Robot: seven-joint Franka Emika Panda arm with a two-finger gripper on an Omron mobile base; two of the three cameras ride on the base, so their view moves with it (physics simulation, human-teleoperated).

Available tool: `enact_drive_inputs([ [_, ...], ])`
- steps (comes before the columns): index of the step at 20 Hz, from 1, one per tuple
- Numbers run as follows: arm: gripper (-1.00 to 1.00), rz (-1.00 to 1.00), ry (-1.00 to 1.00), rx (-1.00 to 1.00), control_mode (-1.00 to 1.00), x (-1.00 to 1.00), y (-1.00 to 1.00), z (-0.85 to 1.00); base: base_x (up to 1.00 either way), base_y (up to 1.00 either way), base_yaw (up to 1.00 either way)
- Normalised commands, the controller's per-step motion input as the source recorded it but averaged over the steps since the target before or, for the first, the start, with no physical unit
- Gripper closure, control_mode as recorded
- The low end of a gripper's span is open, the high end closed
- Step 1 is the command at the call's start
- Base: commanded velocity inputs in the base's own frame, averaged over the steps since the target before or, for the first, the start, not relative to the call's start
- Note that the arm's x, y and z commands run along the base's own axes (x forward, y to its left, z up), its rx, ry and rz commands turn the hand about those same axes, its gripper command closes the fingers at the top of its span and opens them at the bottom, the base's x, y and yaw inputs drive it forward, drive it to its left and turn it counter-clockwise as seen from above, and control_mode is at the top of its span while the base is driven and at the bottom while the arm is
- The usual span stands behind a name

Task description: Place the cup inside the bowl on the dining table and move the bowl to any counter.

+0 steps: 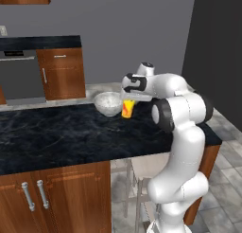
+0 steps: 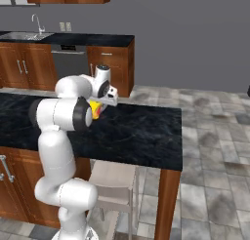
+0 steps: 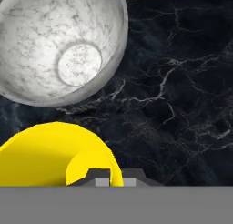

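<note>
Gripper (image 1: 128,101) clamped on cup (image 1: 127,108), held just above dining table (image 1: 71,132), tilted a bit. Bowl (image 1: 108,103) sits on tabletop just beside cup; in hand view it's at 11 o'clock, w/ dark marble between them.

Grey wall (image 2: 195,34), tiled floor (image 2: 215,136)

Your arm rises from the base at the near edge of the dining table (image 1: 71,132), bends at the elbow above that edge and reaches forward and left over the marble top toward its far edge. The wrist is turned so the hand points down. Your gripper (image 1: 128,102) has its jaws drawn tight on the rim of the cup (image 1: 127,109), one finger inside it, and the cup sits tilted.
</note>
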Motion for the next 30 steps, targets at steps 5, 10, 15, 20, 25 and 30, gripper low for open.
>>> enact_drive_inputs([
  [5,1.0,0.03,-0.16,0.0,-1.0,-0.33,0.0,0.33,0.0,0.0,0.0],
  [10,1.0,0.05,-0.17,-0.02,-1.0,-0.16,0.0,0.36,0.0,0.0,0.0],
  [15,1.0,0.06,-0.15,-0.06,-1.0,-0.01,0.01,0.29,0.0,0.0,0.0],
  [20,1.0,0.06,-0.05,-0.07,-1.0,0.07,0.09,0.2,0.0,0.0,0.0],
  [25,1.0,0.03,0.0,-0.06,-1.0,0.16,0.16,0.2,0.0,0.0,0.0],
  [30,1.0,0.0,0.0,0.0,-1.0,0.26,0.15,0.07,0.0,0.0,0.0],
])
